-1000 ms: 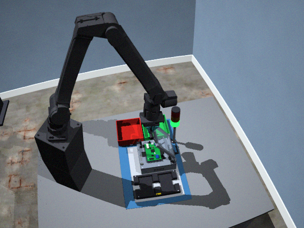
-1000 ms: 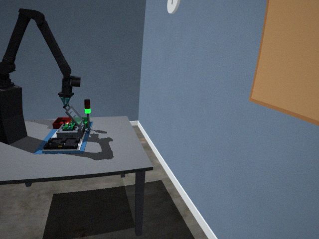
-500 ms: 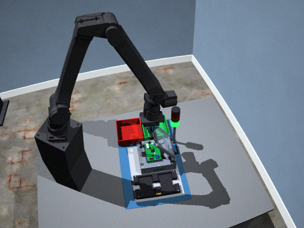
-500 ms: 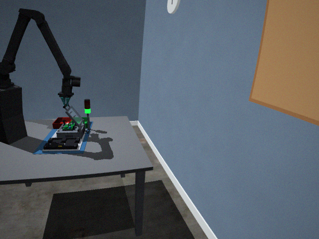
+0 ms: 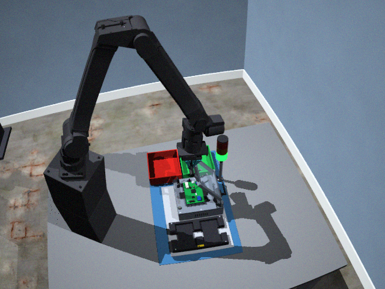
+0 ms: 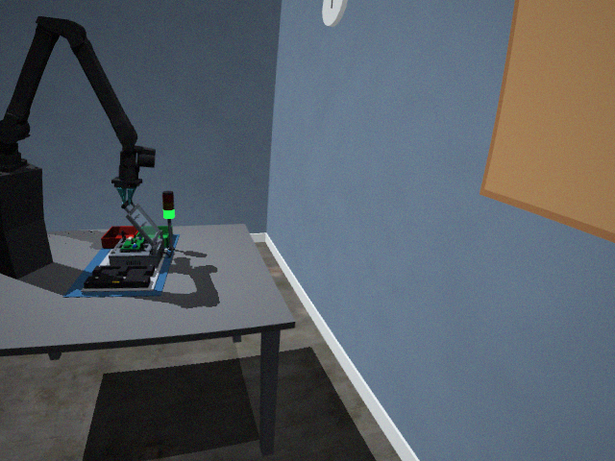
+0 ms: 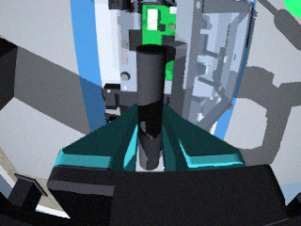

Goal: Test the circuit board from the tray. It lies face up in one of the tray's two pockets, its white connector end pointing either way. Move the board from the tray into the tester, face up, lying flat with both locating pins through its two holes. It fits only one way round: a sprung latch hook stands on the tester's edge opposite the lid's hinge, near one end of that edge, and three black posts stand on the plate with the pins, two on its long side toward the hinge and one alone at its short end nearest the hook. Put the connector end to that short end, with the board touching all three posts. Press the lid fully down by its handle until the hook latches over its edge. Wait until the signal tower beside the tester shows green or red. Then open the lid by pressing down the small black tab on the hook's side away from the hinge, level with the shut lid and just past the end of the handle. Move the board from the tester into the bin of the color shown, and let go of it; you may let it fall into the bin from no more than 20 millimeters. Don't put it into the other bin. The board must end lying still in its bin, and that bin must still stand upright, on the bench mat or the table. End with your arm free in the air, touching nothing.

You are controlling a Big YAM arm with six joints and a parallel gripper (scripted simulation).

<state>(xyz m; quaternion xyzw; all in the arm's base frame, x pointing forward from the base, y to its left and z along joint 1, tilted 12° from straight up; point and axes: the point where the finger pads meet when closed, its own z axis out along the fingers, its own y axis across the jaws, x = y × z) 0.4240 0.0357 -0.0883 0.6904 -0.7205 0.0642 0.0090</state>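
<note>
Board (image 7: 157, 18) half hidden behind handle (image 7: 150, 82)

The lid (image 5: 207, 182) looks like clear, glassy plastic; its handle (image 7: 150, 97) is matt black. The tester (image 5: 198, 213) body has a dull grey metal look. Both bins, red (image 5: 163, 167) and green (image 5: 209, 160), look like smooth plastic. The table (image 5: 280, 186) is matt grey, the mat (image 5: 157, 214) flat blue.
</note>
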